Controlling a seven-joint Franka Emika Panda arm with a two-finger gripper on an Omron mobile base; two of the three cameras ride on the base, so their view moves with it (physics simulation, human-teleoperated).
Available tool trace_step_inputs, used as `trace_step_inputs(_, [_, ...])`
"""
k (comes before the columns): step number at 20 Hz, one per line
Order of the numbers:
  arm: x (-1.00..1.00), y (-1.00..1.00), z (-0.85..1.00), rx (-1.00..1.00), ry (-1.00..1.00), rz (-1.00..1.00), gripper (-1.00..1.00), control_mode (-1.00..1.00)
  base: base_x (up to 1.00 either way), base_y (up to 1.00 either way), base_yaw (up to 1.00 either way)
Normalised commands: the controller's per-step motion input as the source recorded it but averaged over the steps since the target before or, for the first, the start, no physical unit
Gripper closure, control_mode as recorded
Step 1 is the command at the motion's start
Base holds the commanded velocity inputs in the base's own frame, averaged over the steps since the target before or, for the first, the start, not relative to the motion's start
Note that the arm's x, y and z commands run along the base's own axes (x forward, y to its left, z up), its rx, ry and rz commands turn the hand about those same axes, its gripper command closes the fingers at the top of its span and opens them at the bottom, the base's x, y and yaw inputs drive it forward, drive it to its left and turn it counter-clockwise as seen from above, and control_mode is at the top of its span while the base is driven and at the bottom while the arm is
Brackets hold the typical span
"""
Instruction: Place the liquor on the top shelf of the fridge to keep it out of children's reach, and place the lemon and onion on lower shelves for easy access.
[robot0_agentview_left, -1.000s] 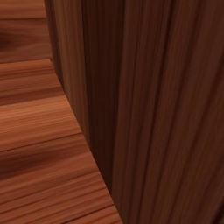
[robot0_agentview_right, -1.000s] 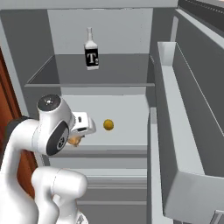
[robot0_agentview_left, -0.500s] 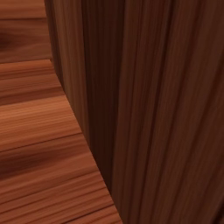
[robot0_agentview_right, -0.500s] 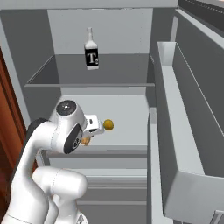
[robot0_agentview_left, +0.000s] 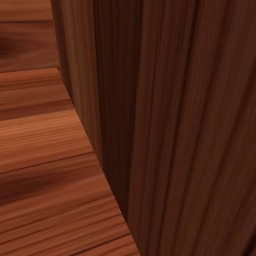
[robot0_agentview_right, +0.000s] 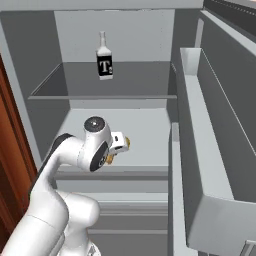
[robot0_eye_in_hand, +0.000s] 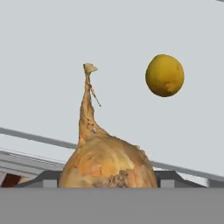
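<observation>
While the liquor (robot0_agentview_right: 104, 61) stood upright on the top shelf (robot0_agentview_right: 100, 97) in the upper middle of the right base view, we had the gripper (robot0_agentview_right: 119, 147) low at centre left inside the fridge (robot0_agentview_right: 150, 30), over the pale lower shelf (robot0_agentview_right: 150, 135). In the hand view, the onion (robot0_eye_in_hand: 106, 162) sat bottom centre between the jaws, clamped; the lemon (robot0_eye_in_hand: 164, 75) lay upper right on the shelf.

A white letter "T" stands on the black label of the liquor (robot0_agentview_right: 104, 57), upright on the fridge's (robot0_agentview_right: 210, 150) top shelf (robot0_agentview_right: 135, 82).
</observation>
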Motion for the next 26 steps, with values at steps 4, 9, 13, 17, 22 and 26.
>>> trace_step_inputs(4, [0.55, -0.01, -0.35, 0.0, 0.0, 0.02, 1.0, -1.0, 0.0, 0.0, 0.0])
trace_step_inputs(9, [0.58, 0.0, -0.31, 0.0, 0.0, 0.02, 1.0, -1.0, 0.0, 0.0, 0.0])
trace_step_inputs(13, [0.63, 0.0, -0.24, 0.0, 0.0, 0.02, 1.0, -1.0, 0.0, 0.0, 0.0])
trace_step_inputs(17, [0.65, 0.0, -0.23, 0.0, 0.0, 0.02, 1.0, -1.0, 0.0, 0.0, 0.0])
trace_step_inputs(22, [0.59, 0.0, -0.2, 0.0, -0.02, 0.02, 1.0, -1.0, 0.0, 0.0, 0.0])
trace_step_inputs(26, [0.25, 0.0, -0.21, 0.0, -0.1, 0.02, -1.0, -1.0, 0.0, 0.0, 0.0])
